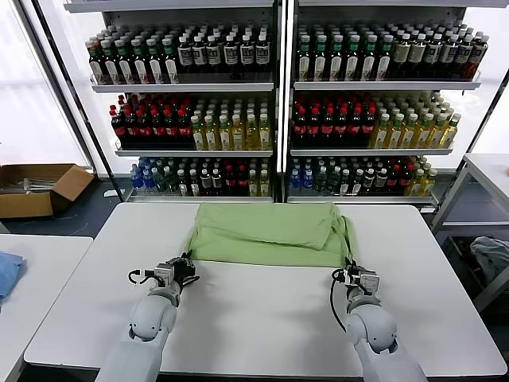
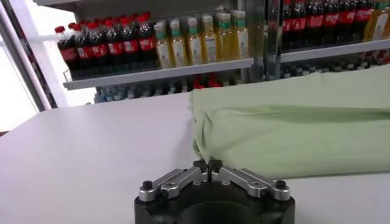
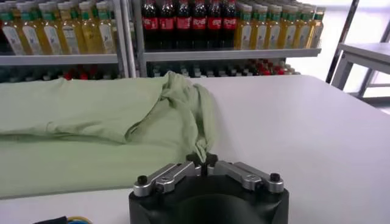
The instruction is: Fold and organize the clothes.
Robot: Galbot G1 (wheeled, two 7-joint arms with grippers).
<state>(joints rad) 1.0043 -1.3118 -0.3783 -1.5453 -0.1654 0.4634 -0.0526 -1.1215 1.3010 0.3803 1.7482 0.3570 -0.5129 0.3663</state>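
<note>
White surface (image 1: 262,310) carrying the light green polo shirt (image 1: 266,233), folded into a wide band across its far half. Behind, shelving (image 1: 280,103) packed with bottles in rows; to the left, an open cardboard box (image 1: 36,188) on the floor, some grey items visible inside. Head view only: both arms, cut off by the bottom edge. Left claw (image 2: 208,168) clenched at the shirt's near left corner; right claw (image 3: 206,163) clenched on the bunched right-hand hem, seen from the head and the wrists.

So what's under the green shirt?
The white table lies under the folded green shirt. Anything between its layers is hidden. Both grippers grip its near corners.
</note>
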